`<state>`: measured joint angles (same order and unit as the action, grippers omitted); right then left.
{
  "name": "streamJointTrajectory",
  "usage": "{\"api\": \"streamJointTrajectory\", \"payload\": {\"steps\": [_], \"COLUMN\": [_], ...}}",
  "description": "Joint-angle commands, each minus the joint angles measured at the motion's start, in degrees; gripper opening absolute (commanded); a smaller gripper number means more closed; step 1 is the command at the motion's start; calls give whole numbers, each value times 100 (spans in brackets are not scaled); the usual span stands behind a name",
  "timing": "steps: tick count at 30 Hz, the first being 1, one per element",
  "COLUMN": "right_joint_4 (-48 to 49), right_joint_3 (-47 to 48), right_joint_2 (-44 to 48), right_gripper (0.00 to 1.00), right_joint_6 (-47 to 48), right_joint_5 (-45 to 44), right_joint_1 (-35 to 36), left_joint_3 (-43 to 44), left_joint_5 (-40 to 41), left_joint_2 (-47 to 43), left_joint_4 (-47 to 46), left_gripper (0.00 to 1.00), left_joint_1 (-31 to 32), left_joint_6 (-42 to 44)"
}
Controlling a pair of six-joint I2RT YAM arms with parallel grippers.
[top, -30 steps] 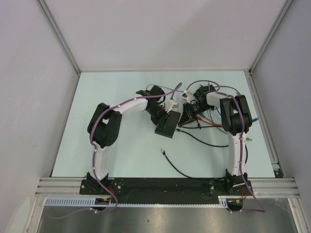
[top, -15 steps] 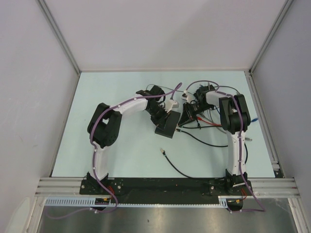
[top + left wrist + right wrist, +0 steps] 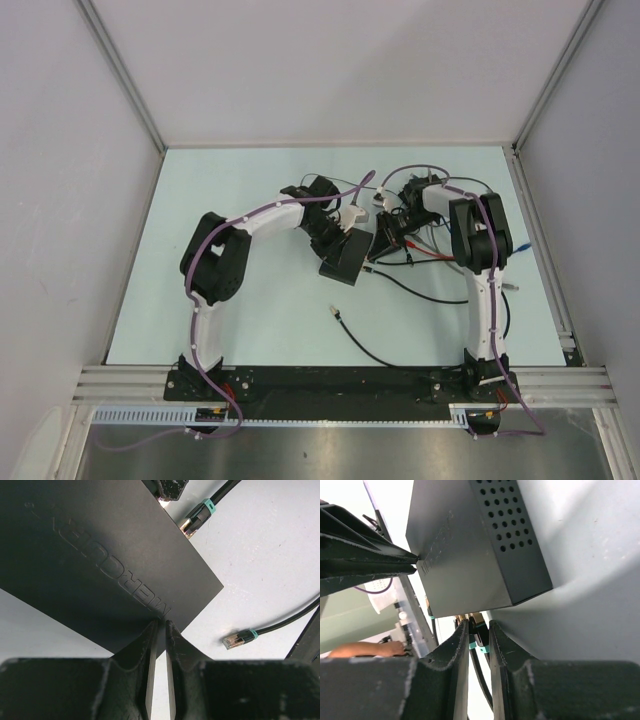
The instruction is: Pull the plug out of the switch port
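A flat matte-black switch box [image 3: 342, 258] lies on the table, and my left gripper [image 3: 160, 624] is shut, its tips on the box's top near the edge, just below the embossed lettering [image 3: 127, 582]. A black plug with a teal boot [image 3: 481, 636] sits in the switch port on the box's long edge [image 3: 470, 616], which it hides. My right gripper [image 3: 479, 625] is shut on that plug, one finger on each side. The left wrist view shows another plug [image 3: 196, 519] beside it at the box's far edge. From above, the right gripper [image 3: 388, 235] is right of the box.
A loose plug [image 3: 235, 640] on a black cable [image 3: 380, 350] lies on the pale table in front of the box. Red and black wires [image 3: 430, 255] tangle around the right wrist. Grey walls and rails [image 3: 540, 250] close in the table.
The right arm's elbow has shifted slightly left. The box, the plug and the left arm have not visibly moved.
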<state>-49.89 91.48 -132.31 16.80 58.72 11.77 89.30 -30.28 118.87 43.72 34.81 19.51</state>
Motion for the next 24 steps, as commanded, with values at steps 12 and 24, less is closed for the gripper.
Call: {"api": "streamJointTrajectory", "payload": {"steps": [12,24], "right_joint_4": [-251,-732], "right_joint_3": [-24,642], "right_joint_2": [-208,-523], "right_gripper": [0,0], "right_joint_6": [334,-194], "right_joint_5": [-791,-1942], "right_joint_1": [-184,-210], "left_joint_3": [-211,-141], "left_joint_5": [471,488], "left_joint_2": [216,277], "left_joint_4": [-48,-22], "left_gripper": [19,19], "left_joint_1": [44,70], "left_joint_6": [132,132]}}
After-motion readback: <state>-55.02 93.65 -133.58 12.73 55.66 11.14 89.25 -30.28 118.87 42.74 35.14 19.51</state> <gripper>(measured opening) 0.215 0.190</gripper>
